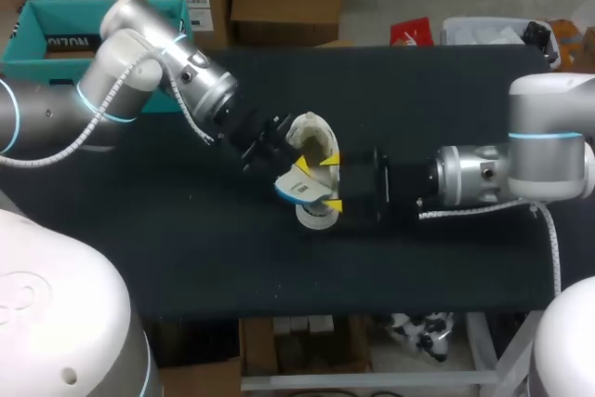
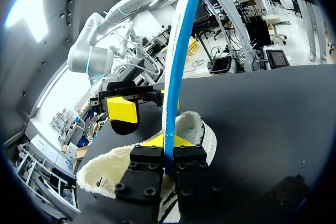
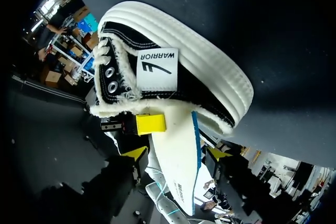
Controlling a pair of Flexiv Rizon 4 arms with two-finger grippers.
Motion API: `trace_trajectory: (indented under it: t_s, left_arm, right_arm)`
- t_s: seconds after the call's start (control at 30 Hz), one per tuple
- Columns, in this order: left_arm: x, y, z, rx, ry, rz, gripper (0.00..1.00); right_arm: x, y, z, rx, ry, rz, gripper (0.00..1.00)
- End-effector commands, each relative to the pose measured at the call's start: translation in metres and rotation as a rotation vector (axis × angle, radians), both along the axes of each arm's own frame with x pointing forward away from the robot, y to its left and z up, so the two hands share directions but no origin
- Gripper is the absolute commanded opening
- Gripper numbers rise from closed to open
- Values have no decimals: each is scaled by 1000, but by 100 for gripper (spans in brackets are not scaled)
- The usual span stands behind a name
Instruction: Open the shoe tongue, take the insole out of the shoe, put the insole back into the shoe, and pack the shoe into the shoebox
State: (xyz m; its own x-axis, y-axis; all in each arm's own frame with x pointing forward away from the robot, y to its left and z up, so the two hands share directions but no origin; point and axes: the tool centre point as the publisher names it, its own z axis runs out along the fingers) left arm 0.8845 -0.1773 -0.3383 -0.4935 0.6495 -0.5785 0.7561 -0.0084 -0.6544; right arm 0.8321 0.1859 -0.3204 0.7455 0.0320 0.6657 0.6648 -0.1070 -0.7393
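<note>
The shoe (image 1: 312,141) sits near the middle of the table (image 1: 446,99), and its fleecy-rimmed opening shows from above. The left gripper (image 1: 297,171) comes at the shoe from the left and is pinched tight on the insole (image 1: 299,191). In the left wrist view both fingers press the insole (image 2: 178,61) from either side, so it stands on edge with its blue rim rising away from the gripper (image 2: 168,143) over the shoe (image 2: 202,135). The right gripper (image 1: 332,183) comes at the shoe from the right with its jaws spread wide and holds nothing. In its own view the insole (image 3: 178,166) lies between the yellow tips of the gripper (image 3: 177,155), one end at the shoe's (image 3: 173,72) opening. I cannot tell whether that end is inside.
</note>
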Motion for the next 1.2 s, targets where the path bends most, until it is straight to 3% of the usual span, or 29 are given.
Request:
trace_trajectory:
  t_s: [0.03,0.27,0.33,0.47,0.57,0.63,1.03,1.07,1.13,1.2]
  left_arm:
    - [3,1,-5,-32,2,2,0]
    - [7,-3,-5,-37,1,-1,0]
    - [8,-3,-5,-39,5,-1,0]
    - [10,-3,-5,-33,21,-1,0]
    - [10,-4,-4,-26,30,-7,73]
    - [8,-3,-2,-24,33,-12,100]
    - [-6,-1,10,-29,28,-36,100]
    - [-7,-1,11,-32,24,-39,98]
    - [-10,-2,13,-36,17,-43,79]
    - [-14,-3,15,-36,7,-47,67]
  right_arm:
    - [4,1,-5,14,-1,6,55]
    - [8,3,-6,18,-11,4,27]
    - [9,4,-7,18,-12,4,0]
    - [11,5,-9,9,-16,2,0]
    - [12,5,-10,-4,-21,-3,0]
    - [12,6,-10,-11,-21,-5,0]
    - [14,5,-13,-21,-26,-20,0]
    - [14,4,-14,-21,-26,-21,0]
    - [14,4,-15,-21,-24,-27,0]
    - [15,3,-15,-20,-23,-30,0]
